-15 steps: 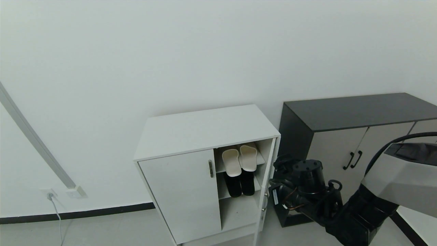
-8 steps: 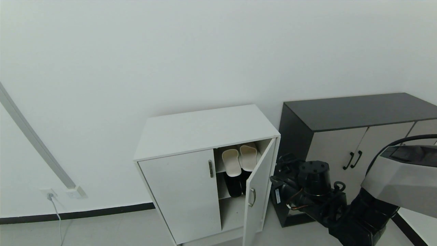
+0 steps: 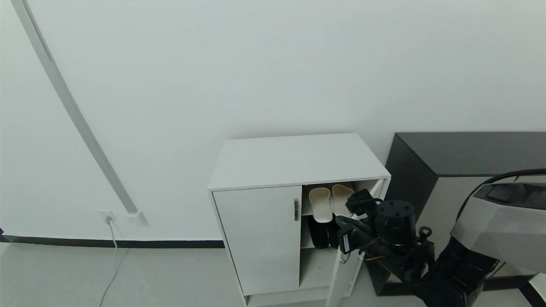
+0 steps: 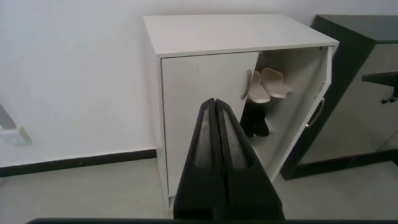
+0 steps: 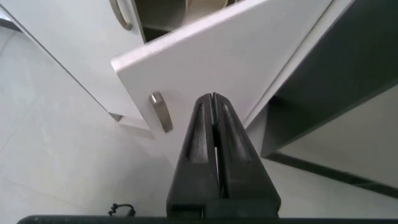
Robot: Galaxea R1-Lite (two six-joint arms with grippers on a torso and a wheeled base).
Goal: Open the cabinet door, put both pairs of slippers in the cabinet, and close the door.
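Cabinet door (image 5: 242, 53), flat matte white, stands ajar.

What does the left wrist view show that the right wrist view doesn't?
The left wrist view adds the beige slippers on the upper shelf, the black slippers below them, the white cabinet's top and the shut left hand. The right wrist view adds the shut right hand, close to the outer face of the ajar right door. Both share the white cabinet, that door and its handle, the dark cabinet beside it and the floor.
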